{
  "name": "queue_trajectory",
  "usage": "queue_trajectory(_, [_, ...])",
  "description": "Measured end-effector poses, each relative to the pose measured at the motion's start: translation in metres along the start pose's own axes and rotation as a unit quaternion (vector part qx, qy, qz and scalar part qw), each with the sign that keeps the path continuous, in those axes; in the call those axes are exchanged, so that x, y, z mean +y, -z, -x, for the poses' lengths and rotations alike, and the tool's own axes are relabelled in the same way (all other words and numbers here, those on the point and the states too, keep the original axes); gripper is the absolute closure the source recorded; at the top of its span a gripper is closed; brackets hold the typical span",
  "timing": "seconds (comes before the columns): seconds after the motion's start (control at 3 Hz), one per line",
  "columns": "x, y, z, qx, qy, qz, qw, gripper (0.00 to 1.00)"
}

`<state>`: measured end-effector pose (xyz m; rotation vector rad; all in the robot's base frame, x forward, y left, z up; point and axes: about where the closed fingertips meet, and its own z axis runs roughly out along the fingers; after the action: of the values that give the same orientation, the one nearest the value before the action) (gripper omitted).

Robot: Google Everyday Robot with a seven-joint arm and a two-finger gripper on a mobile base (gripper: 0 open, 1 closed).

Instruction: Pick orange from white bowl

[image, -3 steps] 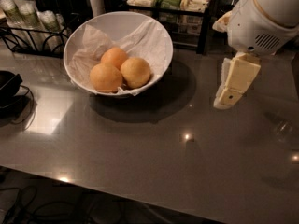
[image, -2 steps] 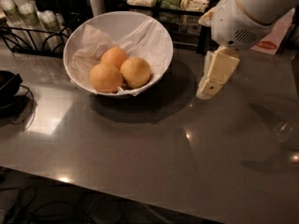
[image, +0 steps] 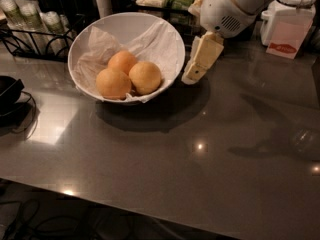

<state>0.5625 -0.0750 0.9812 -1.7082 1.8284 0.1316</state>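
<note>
My hand (image: 192,77) hangs tilted, its tip pointing down and to the left, just outside the white bowl (image: 125,26) on the bowl's right side. The tip is level with the rim there; whether it touches the rim I cannot tell, but my hand is open. Above it, my rounded white wrist housing (image: 230,9) takes up only the upper right of the view.

The orange (image: 145,77) lies inside the bowl on the crumpled white paper (image: 92,59), the nearest of the three fruits to my hand and the palest. It touches the two deeper-orange fruits (image: 113,83), one to its left and one behind it.

The bowl stands on the dark, glossy tabletop (image: 150,179) and throws a shadow forward. Well to the right stands a white container (image: 287,26) with a red label. At the far left are a black wire rack (image: 30,36) and, nearer, a black object (image: 7,91) with a cable.
</note>
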Motion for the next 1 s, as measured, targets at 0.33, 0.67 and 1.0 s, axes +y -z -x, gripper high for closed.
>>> queue_trajectory(0.33, [0.000, 0.000, 0.000, -0.001, 0.000, 0.000, 1.0000, 0.00])
queue_trajectory(0.67, [0.001, -0.005, 0.004, -0.009, -0.004, -0.001, 1.0000, 0.00])
queue_trajectory(1.0, [0.002, -0.025, 0.010, -0.042, -0.044, 0.006, 0.9982, 0.00])
